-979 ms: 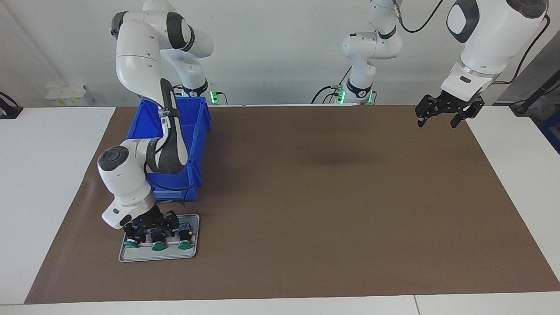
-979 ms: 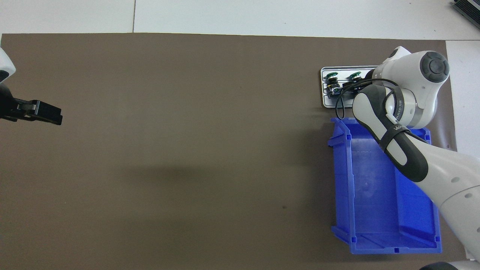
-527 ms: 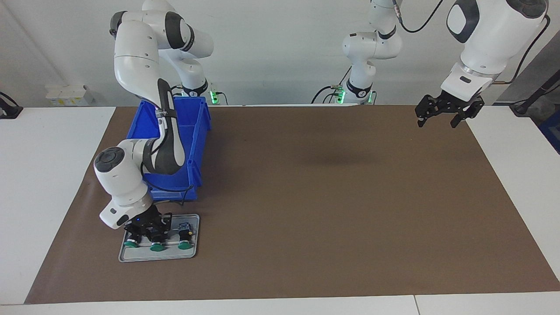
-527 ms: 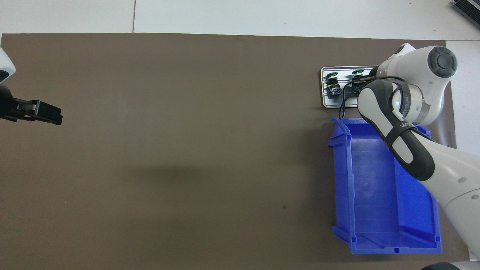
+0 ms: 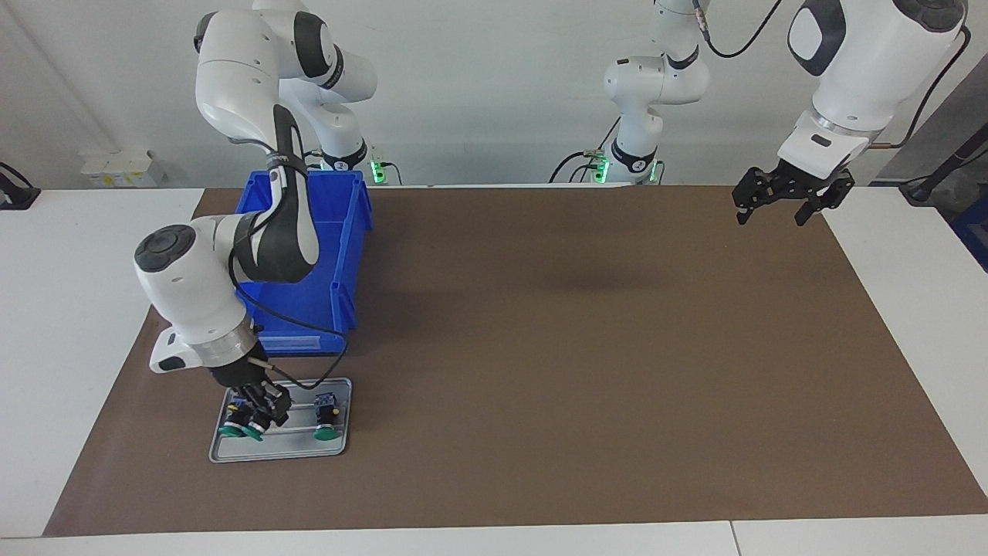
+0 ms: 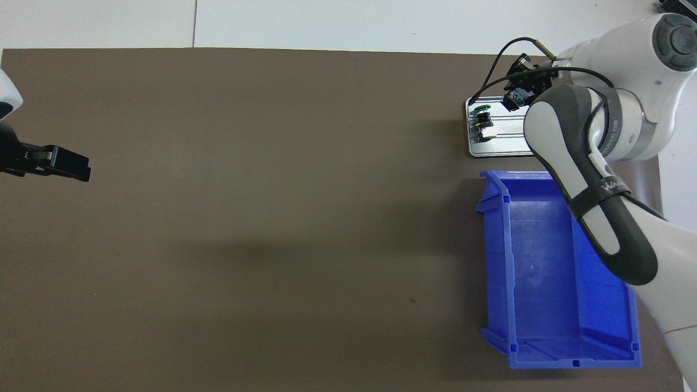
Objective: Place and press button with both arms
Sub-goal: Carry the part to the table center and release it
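Observation:
My right gripper [image 5: 261, 411] is shut on a green-capped button [image 5: 253, 431] and holds it tilted just above the small metal tray [image 5: 341, 448]. In the overhead view the held button [image 6: 513, 99] shows at the gripper [image 6: 521, 92], over the tray's [image 6: 501, 152] edge farthest from the robots. Two more buttons lie on the tray: one [image 5: 327, 426] at its end toward the left arm, also in the overhead view [image 6: 482, 117], and one [image 5: 229, 429] beside the gripper. My left gripper [image 5: 774, 207] is open and empty, waiting high over the mat's corner [image 6: 57, 162].
A blue bin [image 5: 340, 255] stands right beside the tray, nearer to the robots, under the right arm; it looks empty in the overhead view [image 6: 539, 272]. A brown mat [image 5: 587, 347] covers the table.
My right gripper closed on the middle button on the tray, then rose and tilted, lifting it off the tray. The left arm has not moved.

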